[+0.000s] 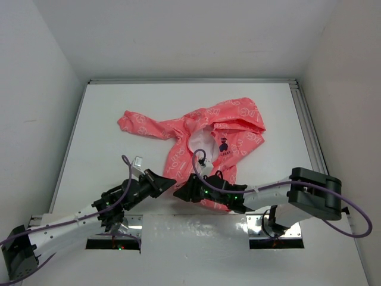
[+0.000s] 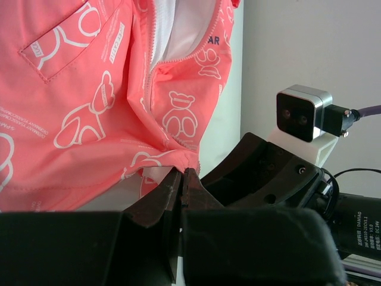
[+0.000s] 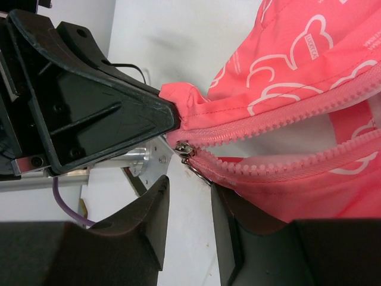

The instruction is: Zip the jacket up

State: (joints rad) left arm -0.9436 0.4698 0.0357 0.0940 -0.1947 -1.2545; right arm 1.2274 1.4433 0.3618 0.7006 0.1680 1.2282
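The left gripper (image 2: 182, 179) has its black fingers pressed together on a fold of the bottom hem of the small coral-pink hooded fabric jacket (image 1: 223, 134), pinching it right at the foot of the front opening. Just beside that pinch, in the right wrist view, sits the small silver metal zipper slider (image 3: 184, 148) with its pull hanging below it. The right gripper (image 3: 189, 205) is spread apart, one finger on each side of the pull and gripping nothing yet.

The step in hand looks like taking the slider: the hem is anchored, the zip not yet run. From the slider the two rows of pink zipper teeth (image 3: 286, 116) part and show the white lining between them, so the front is open for nearly its whole length. Whether both rows are properly seated in the slider cannot be told.

The next move likely calls for closing on the pull, then drawing it along the teeth toward the collar while the left side keeps the hem taut.

The jacket lies spread on the white table (image 1: 119, 101), hood away from the arms, one sleeve flung to the left. The two grippers are crowded nearly tip to tip, and rumpled fabric near the hem could snag the slider.
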